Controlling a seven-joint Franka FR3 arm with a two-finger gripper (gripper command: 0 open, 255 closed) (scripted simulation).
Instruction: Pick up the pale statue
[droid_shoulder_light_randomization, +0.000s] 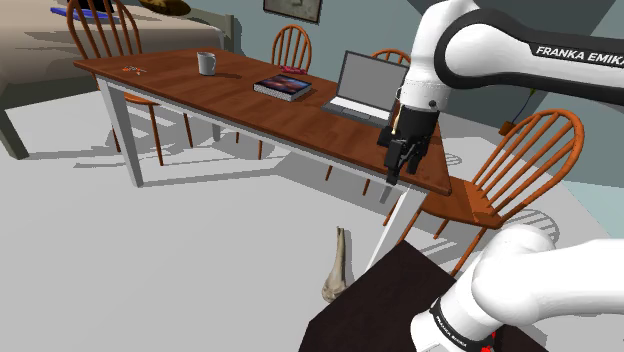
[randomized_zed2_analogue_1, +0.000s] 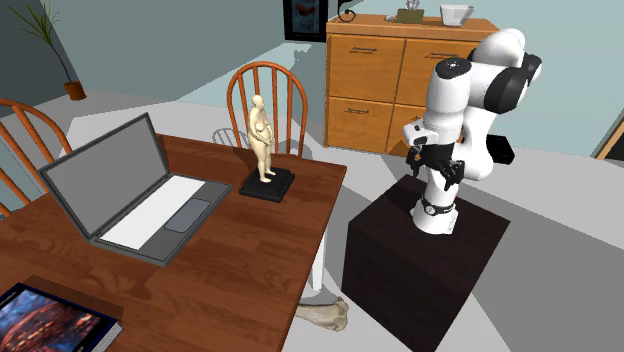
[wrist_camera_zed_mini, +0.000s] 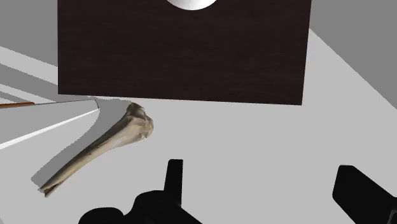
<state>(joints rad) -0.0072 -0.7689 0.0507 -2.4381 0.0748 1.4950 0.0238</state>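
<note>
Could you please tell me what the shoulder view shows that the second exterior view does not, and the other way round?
Shoulder view, alone of the two: a mug near the far end of the table and a bed behind it.
Second exterior view, alone of the two: a wooden dresser, a potted plant, and the pale statue in full, upright on its black base.
Both: the laptop, the book, the bone on the floor and the gripper.
</note>
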